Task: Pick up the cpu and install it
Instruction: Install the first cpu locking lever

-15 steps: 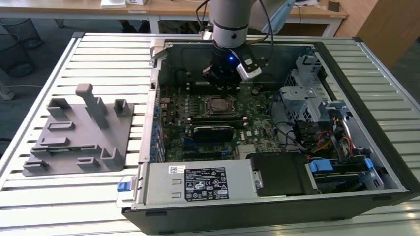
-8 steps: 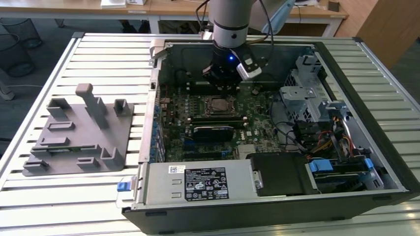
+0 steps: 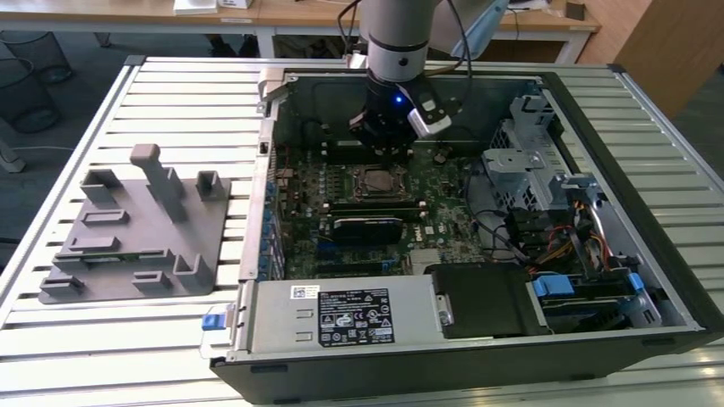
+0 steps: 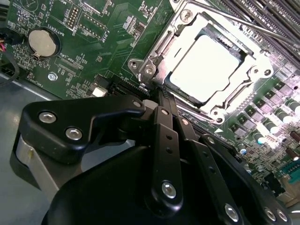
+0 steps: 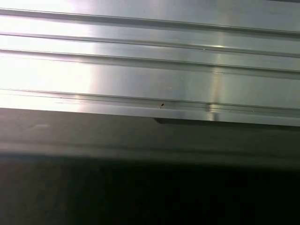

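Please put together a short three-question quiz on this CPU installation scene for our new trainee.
1. True or false: the cpu lies inside the socket frame on the motherboard.
2. In the exterior view, the gripper hangs over: A) the grey holder tray; B) the motherboard inside the open computer case; C) the slatted table.
3. Fill in: in the second wrist view, a round silver ____ sits on the green board.

Key: 1 true; 2 B; 3 coin cell battery.
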You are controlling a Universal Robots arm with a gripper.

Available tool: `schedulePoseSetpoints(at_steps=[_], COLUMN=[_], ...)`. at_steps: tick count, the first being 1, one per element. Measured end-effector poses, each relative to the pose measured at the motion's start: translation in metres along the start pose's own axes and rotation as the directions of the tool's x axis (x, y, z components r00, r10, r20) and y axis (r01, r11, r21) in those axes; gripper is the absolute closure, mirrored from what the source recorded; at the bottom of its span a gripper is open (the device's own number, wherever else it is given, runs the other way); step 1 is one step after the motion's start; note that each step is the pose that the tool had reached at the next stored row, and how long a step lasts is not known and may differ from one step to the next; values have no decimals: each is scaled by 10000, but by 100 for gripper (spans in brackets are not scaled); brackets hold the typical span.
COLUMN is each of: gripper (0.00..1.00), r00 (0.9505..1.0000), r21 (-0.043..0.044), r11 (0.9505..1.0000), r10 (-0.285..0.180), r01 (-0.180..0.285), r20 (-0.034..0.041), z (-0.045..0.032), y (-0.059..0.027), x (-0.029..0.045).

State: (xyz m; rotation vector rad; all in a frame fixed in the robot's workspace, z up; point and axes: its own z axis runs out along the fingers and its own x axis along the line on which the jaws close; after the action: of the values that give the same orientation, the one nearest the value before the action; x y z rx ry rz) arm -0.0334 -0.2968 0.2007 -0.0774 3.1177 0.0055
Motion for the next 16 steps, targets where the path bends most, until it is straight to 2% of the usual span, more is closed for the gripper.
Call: schedulePoseSetpoints(at_steps=[3, 5, 11, 16], gripper=[89, 89, 89, 89], r00=[10000, 10000, 10000, 10000], r21=[-4, 23, 266, 420], r11=[10000, 10000, 9996, 9991], r10=[0, 0, -5, -9], r01=[0, 0, 6, 11], r20=[3, 3, -21, -47], z=[-8, -7, 26, 54], y=[1, 1, -1, -1], x=[-1, -1, 0, -4])
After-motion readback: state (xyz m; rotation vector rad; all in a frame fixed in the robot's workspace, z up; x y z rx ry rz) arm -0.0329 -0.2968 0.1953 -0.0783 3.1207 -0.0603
